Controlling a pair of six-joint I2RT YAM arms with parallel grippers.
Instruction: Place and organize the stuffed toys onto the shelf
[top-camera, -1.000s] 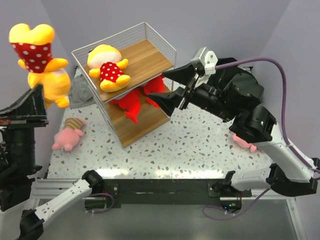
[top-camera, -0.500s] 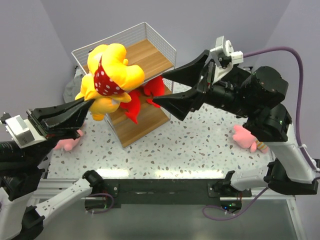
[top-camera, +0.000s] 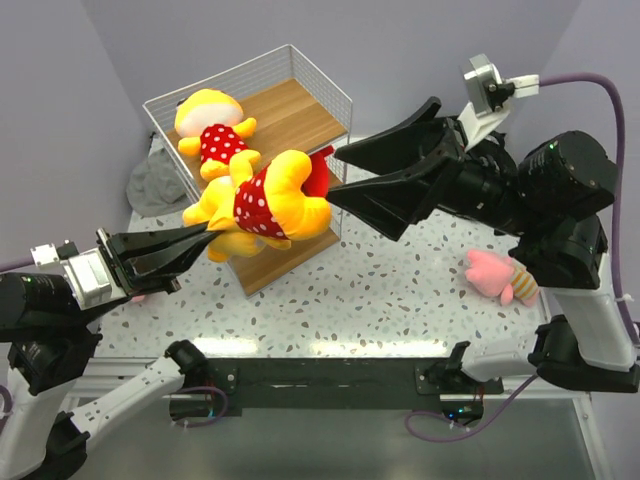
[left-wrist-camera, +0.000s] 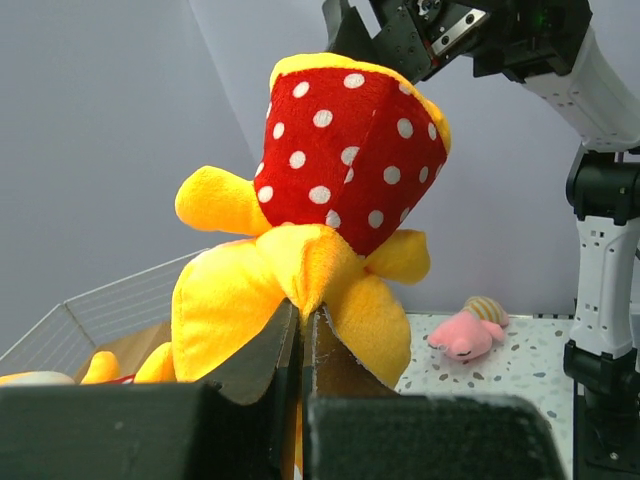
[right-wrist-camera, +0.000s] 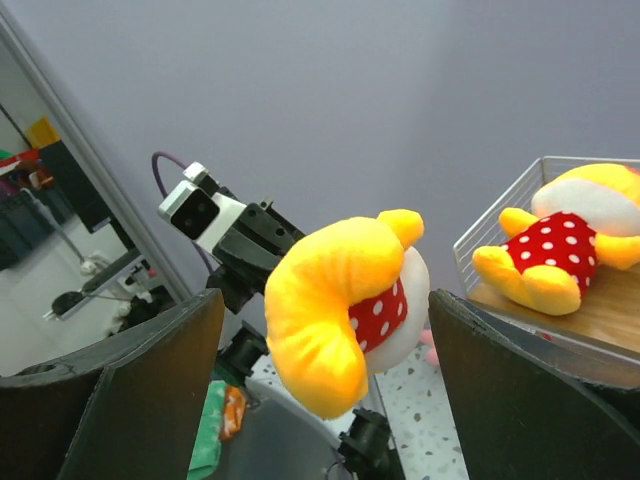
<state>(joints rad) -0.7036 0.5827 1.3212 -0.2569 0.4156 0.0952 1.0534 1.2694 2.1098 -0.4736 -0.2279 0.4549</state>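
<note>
Near shelf (top-camera: 295, 110), L gripper (top-camera: 207, 238) pinches doll (top-camera: 268, 203) by back of head; R gripper (top-camera: 338, 176) spread. Soft, light plush, prob. best gripped at torso.

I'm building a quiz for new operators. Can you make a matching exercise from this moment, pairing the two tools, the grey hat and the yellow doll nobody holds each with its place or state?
Things:
1. left tool
2. right tool
3. grey hat
4. loose yellow doll

Places or states:
a. on the top board of the shelf
b. open, holding nothing
c. on the table, left of the shelf
d. shut on the other yellow doll

Pairs: 1-d, 2-b, 3-c, 4-a.
</note>
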